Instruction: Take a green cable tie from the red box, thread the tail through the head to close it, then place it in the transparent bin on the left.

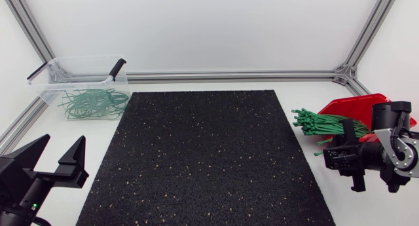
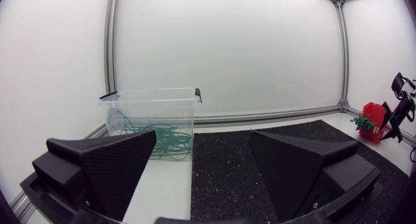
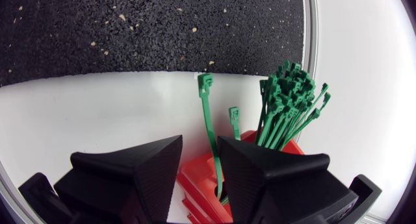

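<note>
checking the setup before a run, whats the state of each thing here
left gripper: jaws open, empty
right gripper: jaws open above the red box, single tie between them, not clamped
red box: holds straight green ties, heads poking past its edge
transparent bin: open-topped, holds curled green ties

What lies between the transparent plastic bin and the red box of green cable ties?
The black speckled rubber mat, with nothing on it, fills most of the stretch between the transparent plastic bin and the red box. The head view shows this.
</note>
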`<action>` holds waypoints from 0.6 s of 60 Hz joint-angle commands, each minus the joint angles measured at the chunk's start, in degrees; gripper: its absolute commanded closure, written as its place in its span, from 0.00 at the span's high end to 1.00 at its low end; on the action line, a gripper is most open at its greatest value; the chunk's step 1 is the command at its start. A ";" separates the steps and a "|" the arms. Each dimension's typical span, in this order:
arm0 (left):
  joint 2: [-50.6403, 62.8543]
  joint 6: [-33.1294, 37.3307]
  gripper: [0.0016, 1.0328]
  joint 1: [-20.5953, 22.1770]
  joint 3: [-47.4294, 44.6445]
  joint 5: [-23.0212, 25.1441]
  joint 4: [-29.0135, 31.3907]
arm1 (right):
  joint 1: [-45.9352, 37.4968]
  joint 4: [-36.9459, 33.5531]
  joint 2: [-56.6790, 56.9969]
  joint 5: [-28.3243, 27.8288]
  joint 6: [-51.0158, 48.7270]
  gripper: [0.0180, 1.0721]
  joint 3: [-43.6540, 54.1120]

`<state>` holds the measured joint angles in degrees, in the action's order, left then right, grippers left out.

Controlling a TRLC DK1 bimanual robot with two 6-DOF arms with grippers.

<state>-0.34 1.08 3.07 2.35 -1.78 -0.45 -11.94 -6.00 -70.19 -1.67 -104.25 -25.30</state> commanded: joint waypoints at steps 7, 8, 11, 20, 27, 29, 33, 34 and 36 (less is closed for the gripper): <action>0.43 -0.47 0.96 0.09 -2.17 0.29 1.50 | 1.57 1.52 -0.12 0.18 -0.96 0.21 2.10; 0.43 -0.47 0.96 0.09 -2.26 0.29 1.50 | 1.57 1.52 -0.03 0.18 -0.96 0.20 2.10; 0.43 -0.47 0.96 0.01 -2.17 0.29 1.59 | 1.57 1.52 0.23 0.18 -0.96 0.16 2.10; 0.43 -0.47 0.96 0.01 -2.17 0.64 1.59 | 1.57 1.34 0.85 0.09 -0.96 0.11 2.18; 0.43 -0.47 0.96 0.01 -2.17 0.73 1.59 | 1.57 0.99 1.20 0.09 -0.96 0.05 2.01; 0.43 -0.47 0.96 0.01 -2.17 0.73 1.59 | 1.57 0.90 1.38 0.18 -0.96 0.05 2.01; 0.51 -0.47 0.96 0.01 -2.17 0.73 1.59 | 1.57 -0.06 2.08 0.27 -0.96 0.05 1.74; 0.51 -0.47 0.96 0.01 -2.17 0.73 1.59 | 1.66 -0.33 2.25 0.27 -0.96 0.05 1.74; 0.43 -0.47 0.96 0.01 -2.17 0.73 1.68 | 1.75 -0.86 2.96 0.18 -0.61 0.05 1.39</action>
<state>-0.34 1.06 3.07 2.35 -1.34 -0.38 -10.59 -5.48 -68.82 -1.65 -104.22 -24.27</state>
